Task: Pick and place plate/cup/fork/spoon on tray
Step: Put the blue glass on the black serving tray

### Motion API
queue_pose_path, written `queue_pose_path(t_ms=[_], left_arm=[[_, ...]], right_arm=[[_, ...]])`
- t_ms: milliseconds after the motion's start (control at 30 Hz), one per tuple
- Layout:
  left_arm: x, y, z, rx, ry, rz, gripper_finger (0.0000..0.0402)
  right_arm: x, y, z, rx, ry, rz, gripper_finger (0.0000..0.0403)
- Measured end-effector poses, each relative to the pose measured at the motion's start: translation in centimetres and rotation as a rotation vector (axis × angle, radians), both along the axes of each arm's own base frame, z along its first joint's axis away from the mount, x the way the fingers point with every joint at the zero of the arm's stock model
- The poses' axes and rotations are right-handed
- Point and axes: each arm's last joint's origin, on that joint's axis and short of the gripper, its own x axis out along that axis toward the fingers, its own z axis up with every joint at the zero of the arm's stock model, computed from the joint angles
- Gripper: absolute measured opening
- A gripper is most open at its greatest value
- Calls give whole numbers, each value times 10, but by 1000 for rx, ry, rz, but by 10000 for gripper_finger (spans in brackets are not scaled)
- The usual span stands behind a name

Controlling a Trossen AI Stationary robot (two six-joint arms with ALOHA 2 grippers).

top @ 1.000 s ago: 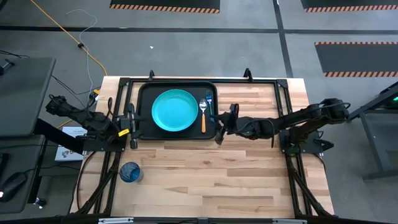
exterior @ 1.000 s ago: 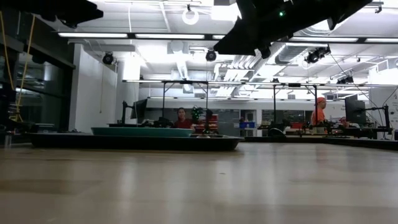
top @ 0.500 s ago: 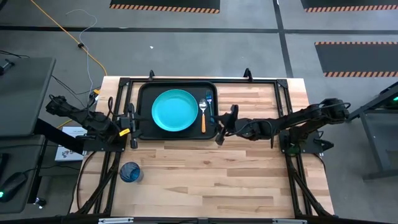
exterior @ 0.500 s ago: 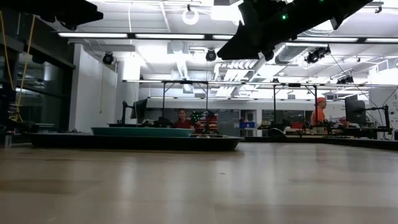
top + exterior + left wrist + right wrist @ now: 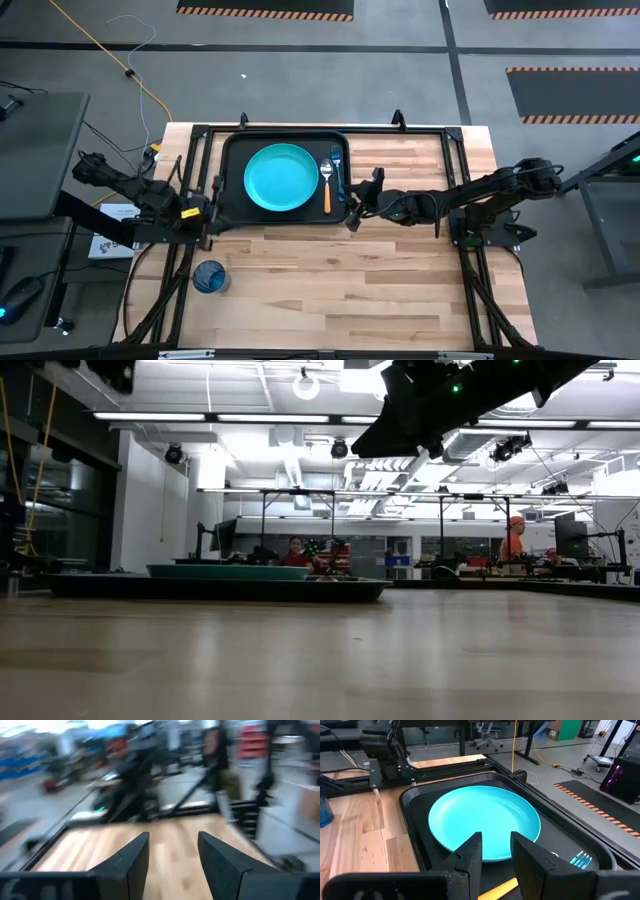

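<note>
**Plate, fork, spoon on tray; cup off it**

Turquoise plate (image 5: 281, 178) flat in black tray (image 5: 234, 150). Spoon (image 5: 326, 184) and fork (image 5: 336, 165) side by side just right of plate, inside tray. Blue cup (image 5: 209, 277) alone on table (image 5: 380, 280), well apart from tray, near front left corner. Right gripper (image 5: 352, 205) at tray's right rim, fingers (image 5: 470, 852) parted, holding nothing. Left gripper (image 5: 212, 206) at tray's left edge, fingers (image 5: 131, 862) apart, likewise holding nothing.

bare table (image 5: 380, 290) near front, cup (image 5: 210, 277) alone at left corner

One plate (image 5: 281, 178), fork (image 5: 336, 163), spoon (image 5: 326, 184), cup (image 5: 210, 277).
</note>
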Motion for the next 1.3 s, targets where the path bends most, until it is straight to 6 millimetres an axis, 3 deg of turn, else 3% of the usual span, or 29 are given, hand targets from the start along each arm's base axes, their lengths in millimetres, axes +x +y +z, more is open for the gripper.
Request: queue_pose_path(t_ms=[100,333,467,633,933,1133,1300], left_arm=[[9,-8,2,96,48,-102,157],[22,-24,28,156,542,-97,161],[29,-46,48,136,744,-161,183],[38,-81,56,168,979,-169,219],[38,-132,44,305,1306,-105,243],[36,-148,29,310,1378,-79,243],[37,-149,24,343,1358,-47,243]], right_arm=[[0,0,0,0,2,2,92],[0,0,-1,0,9,3,92],[0,0,-1,3,14,5,92],[-1,0,-3,22,18,-2,92],[0,1,-3,36,24,42,92],[0,1,-3,35,25,42,92],[0,1,-3,37,26,42,92]])
